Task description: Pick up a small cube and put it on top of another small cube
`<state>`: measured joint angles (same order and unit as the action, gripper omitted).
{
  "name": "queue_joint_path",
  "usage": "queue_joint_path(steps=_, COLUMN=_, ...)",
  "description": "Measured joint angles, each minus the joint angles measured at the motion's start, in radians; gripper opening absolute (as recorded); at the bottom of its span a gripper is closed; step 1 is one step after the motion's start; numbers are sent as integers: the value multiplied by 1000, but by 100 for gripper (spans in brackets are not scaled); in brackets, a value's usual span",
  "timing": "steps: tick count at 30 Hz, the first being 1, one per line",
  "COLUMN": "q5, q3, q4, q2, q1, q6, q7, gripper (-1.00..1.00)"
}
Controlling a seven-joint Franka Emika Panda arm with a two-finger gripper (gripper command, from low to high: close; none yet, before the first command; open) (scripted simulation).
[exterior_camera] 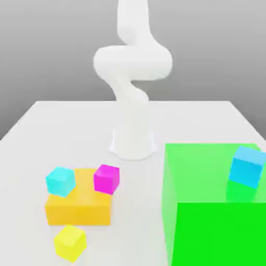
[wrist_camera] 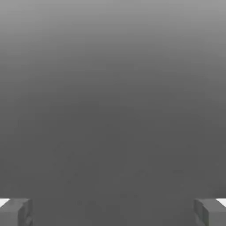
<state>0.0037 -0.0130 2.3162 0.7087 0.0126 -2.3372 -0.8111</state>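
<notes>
The small turquoise cube [exterior_camera: 61,181] rests on the flat orange block [exterior_camera: 79,203], at that block's corner toward the exterior view's left. Just in front of the orange block, the small yellow cube [exterior_camera: 69,242] sits on the white table [exterior_camera: 62,130]. The white arm [exterior_camera: 132,67] rises from its base at the table's middle and climbs past the top of the exterior view, well above the cubes. In the hand view my gripper [wrist_camera: 113,212] is open, its grey fingertips [wrist_camera: 16,212] far apart with nothing between them, facing a plain grey background.
A magenta cube [exterior_camera: 106,178] sits on the orange block's other corner, close to the turquoise one. At the exterior view's right stands a large green block [exterior_camera: 208,218] with a bigger sky-blue cube [exterior_camera: 246,166] on top.
</notes>
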Motion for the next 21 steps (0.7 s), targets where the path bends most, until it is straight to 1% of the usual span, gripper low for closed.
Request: queue_joint_path(steps=21, q5=59, q3=-112, q4=136, q2=-768, q1=118, q6=-312, q7=-73, gripper=0)
